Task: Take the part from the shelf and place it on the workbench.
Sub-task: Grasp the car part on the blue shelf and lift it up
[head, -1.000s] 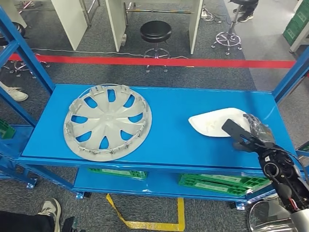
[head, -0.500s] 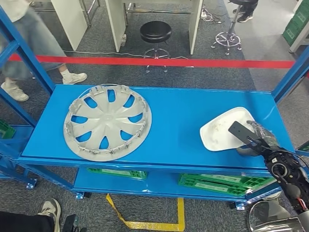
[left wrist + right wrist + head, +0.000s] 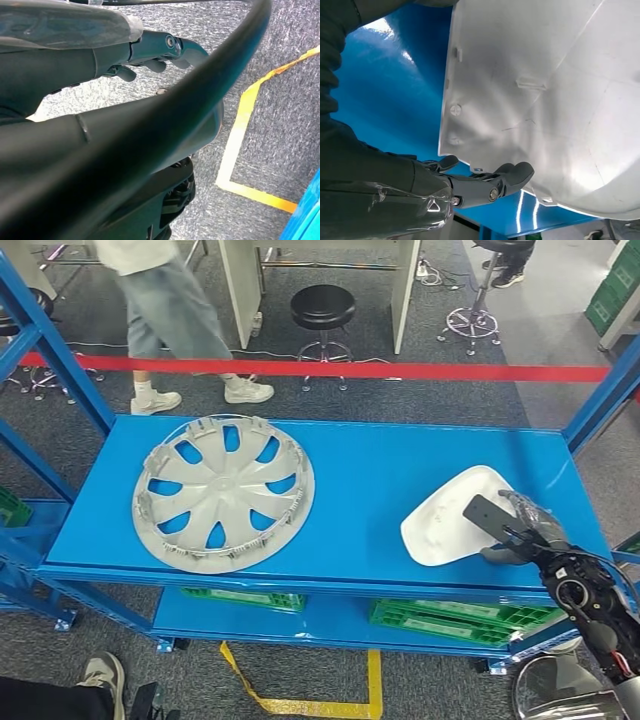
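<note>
The white moulded part lies at the right end of the blue shelf, tipped up on one edge. My right hand grips its right side, thumb over the top face and fingers behind it. In the right wrist view the part's ribbed underside hangs above the shelf surface, with my right hand's dark fingers curled under its rim. My left hand hangs low over the grey floor, holding nothing, its fingers loosely apart.
A large silver wheel cover lies on the shelf's left half. Green crates sit on the lower level. A person walks behind the shelf near a red barrier tape and a black stool. Someone's shoe is at the bottom left.
The white part has turned and tipped up in my right hand, swinging from a narrow view to showing its broad face to my head camera. A person has walked rightwards behind the shelf.
</note>
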Available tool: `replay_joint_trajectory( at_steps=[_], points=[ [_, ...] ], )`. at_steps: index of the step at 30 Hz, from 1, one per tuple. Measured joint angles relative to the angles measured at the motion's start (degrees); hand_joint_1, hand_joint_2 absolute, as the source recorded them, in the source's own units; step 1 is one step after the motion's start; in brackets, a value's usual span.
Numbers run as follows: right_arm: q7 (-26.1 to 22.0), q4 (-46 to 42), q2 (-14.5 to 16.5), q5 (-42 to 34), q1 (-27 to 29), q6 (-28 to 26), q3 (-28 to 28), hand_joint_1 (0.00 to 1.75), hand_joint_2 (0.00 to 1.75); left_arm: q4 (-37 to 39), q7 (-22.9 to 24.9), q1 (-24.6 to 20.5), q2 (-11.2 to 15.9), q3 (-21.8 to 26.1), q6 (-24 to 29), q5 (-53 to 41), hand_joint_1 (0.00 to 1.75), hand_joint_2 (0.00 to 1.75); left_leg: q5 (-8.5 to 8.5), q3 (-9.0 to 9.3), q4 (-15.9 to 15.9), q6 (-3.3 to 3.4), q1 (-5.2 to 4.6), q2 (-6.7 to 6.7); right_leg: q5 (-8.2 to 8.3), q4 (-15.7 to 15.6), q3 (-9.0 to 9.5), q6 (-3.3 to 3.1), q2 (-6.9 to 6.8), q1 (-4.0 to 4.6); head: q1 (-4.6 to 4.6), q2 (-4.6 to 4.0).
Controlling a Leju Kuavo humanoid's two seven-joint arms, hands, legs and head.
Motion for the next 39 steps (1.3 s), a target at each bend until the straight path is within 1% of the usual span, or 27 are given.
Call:
replay_joint_trajectory(
  at_steps=[7,24,34,39],
  points=[
    [-0.08,-1.20,0.02,2.27,-1.16,0.70,2.21,0.00,1.75,0.00,-0.41,-0.05,-0.02,0.00,-0.17,0.14,0.00,0.00,0.00,0.00,0.00,0.00,0.00,-0.01,0.00,0.00,0.07,0.00,0.00,0.01,0.00,0.00],
    [0.63,-4.24,0.10,4.73,-3.79,2.72,6.57,0.00,1.75,0.00,-1.37,-0.01,-0.11,0.00,-0.48,0.42,0.00,0.00,0.00,-0.01,-0.01,0.00,0.00,-0.03,-0.01,0.00,0.09,0.01,-0.04,0.03,-0.01,0.00],
    [0.73,-5.16,0.15,5.62,-4.70,2.59,8.69,0.00,1.75,0.00,-1.69,0.12,-0.11,0.00,-0.55,0.93,0.00,0.00,0.00,-0.01,-0.01,0.00,0.00,-0.04,-0.01,0.00,0.10,0.01,-0.06,0.04,-0.01,0.00],
    [2.03,-8.21,0.15,6.05,-4.93,1.97,8.85,0.00,1.75,0.00,-1.85,0.29,-0.11,0.00,-0.55,1.04,0.00,0.00,0.00,-0.01,-0.01,0.00,0.00,-0.04,-0.01,0.00,0.10,0.01,-0.06,0.04,0.00,0.00]
  ],
)
